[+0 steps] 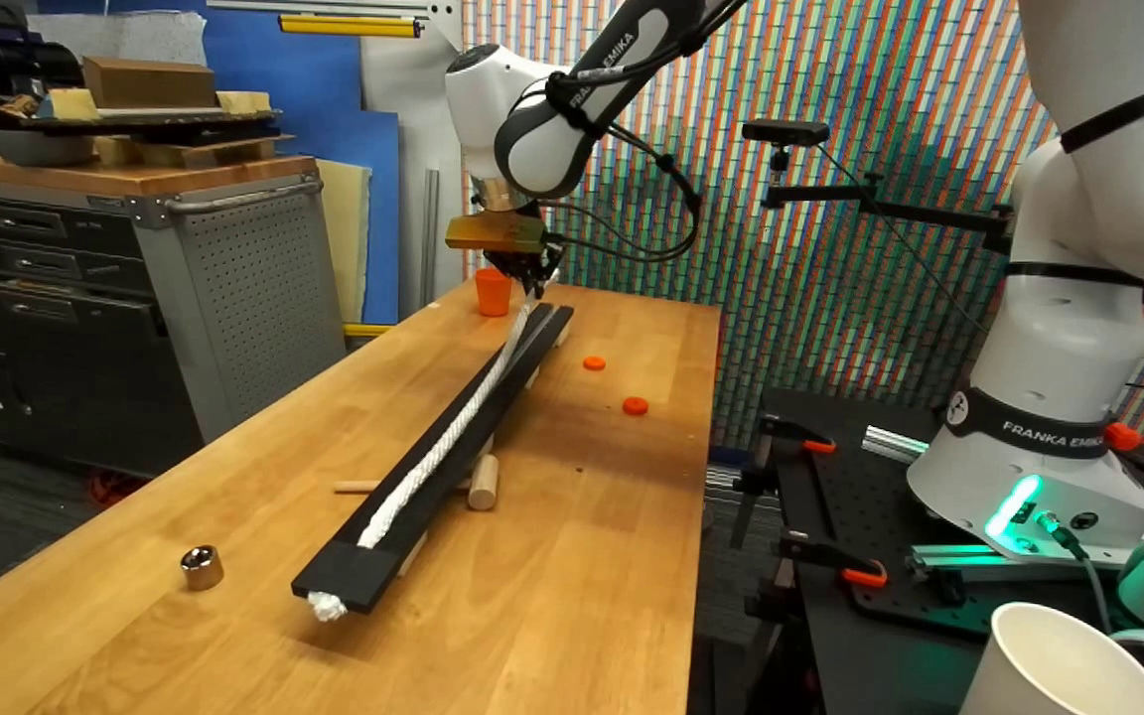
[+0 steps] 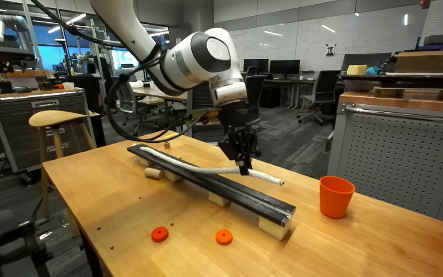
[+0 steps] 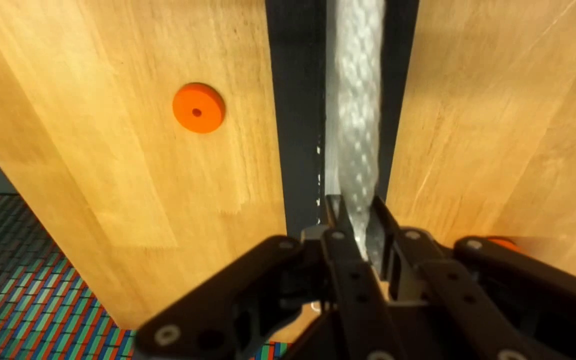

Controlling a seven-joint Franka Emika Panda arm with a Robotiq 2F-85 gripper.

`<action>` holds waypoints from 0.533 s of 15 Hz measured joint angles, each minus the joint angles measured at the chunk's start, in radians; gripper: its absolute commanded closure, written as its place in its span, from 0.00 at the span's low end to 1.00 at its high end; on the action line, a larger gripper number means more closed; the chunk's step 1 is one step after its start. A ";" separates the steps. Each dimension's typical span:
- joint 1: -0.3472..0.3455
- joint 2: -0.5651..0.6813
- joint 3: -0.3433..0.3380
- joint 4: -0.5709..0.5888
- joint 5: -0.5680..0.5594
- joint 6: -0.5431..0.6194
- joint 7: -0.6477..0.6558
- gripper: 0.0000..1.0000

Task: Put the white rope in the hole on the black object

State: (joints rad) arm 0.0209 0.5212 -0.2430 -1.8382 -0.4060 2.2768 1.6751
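The gripper is pinching the white rope just short of its loose tip, holding that stretch above the black bar. Farther along, it is lying in the channel, and a white tuft is poking past the covered end. Threading is looking done; lowering and releasing are probably remaining.

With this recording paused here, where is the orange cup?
In an exterior view, the orange cup stands upright on the table, right of the black bar and the rope's raised end.
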 measured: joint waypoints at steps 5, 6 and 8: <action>0.035 0.073 -0.002 0.000 -0.046 0.039 0.005 0.96; 0.044 0.083 -0.006 0.000 -0.062 0.047 0.012 0.96; 0.060 0.101 -0.023 0.000 -0.102 0.067 0.031 0.96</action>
State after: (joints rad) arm 0.0808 0.6224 -0.2655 -1.8386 -0.5082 2.3438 1.7063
